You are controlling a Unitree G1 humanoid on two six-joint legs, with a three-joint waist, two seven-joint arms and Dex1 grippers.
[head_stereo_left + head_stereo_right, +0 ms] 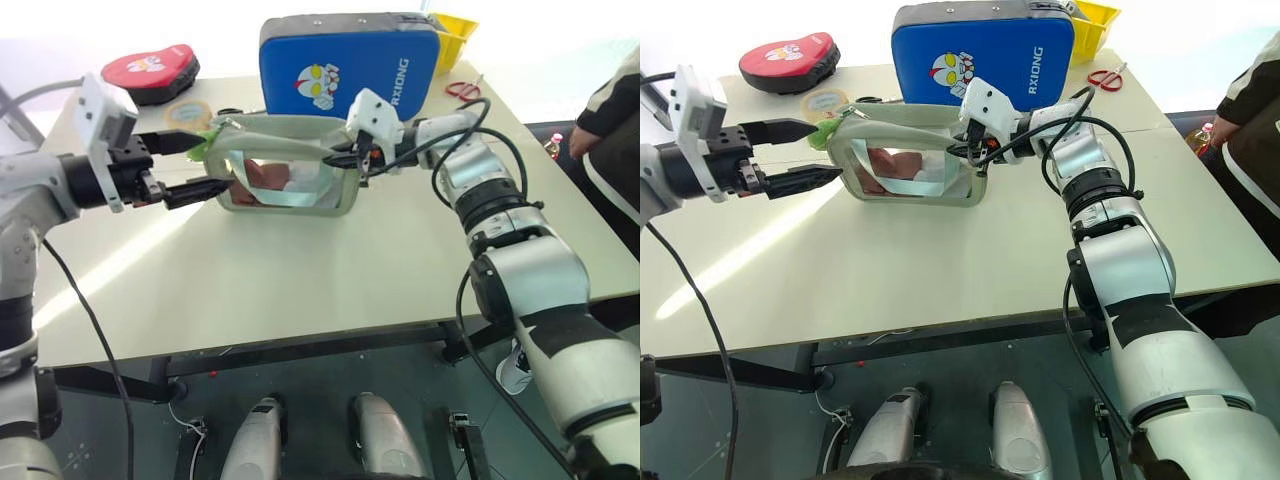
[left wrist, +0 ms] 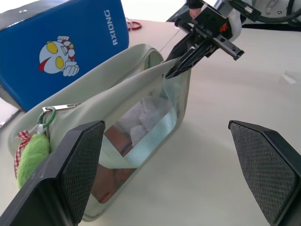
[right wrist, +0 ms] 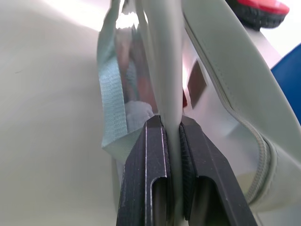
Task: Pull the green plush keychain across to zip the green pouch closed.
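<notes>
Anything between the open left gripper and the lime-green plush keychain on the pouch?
Nothing: in the left wrist view the left gripper has its jaws open, and the fuzzy lime-green plush keychain hangs right beside one finger.

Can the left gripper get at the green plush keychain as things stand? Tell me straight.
Probably yes. The left gripper is open right at the green pouch's near end, where the green plush keychain hangs beside one finger. Nothing stands between them, and the right gripper pinches the far end.
</notes>
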